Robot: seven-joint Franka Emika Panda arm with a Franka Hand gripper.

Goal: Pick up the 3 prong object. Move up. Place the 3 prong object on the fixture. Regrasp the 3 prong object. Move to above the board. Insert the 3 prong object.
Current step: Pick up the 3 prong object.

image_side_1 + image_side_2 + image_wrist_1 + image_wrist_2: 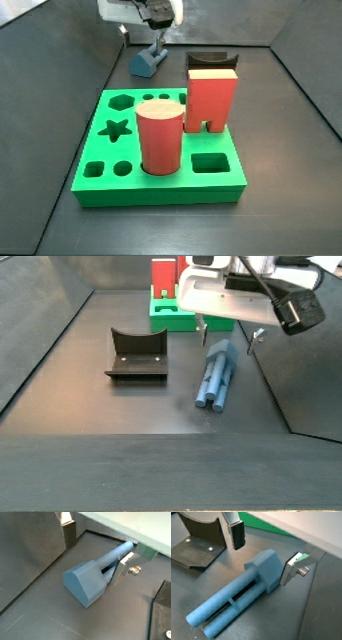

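The blue-grey 3 prong object lies flat on the dark floor, also shown in a wrist view and in both side views. My gripper hangs low over its pointed head, open. One finger stands right beside the head; the other finger is clear of it. The gripper also shows in a wrist view and in both side views. The black fixture stands on the floor beside the object. The green board lies beyond it.
A tall red cylinder and a tall red rectangular block stand in the board. The fixture sits just behind the red block. Dark walls enclose the floor on all sides.
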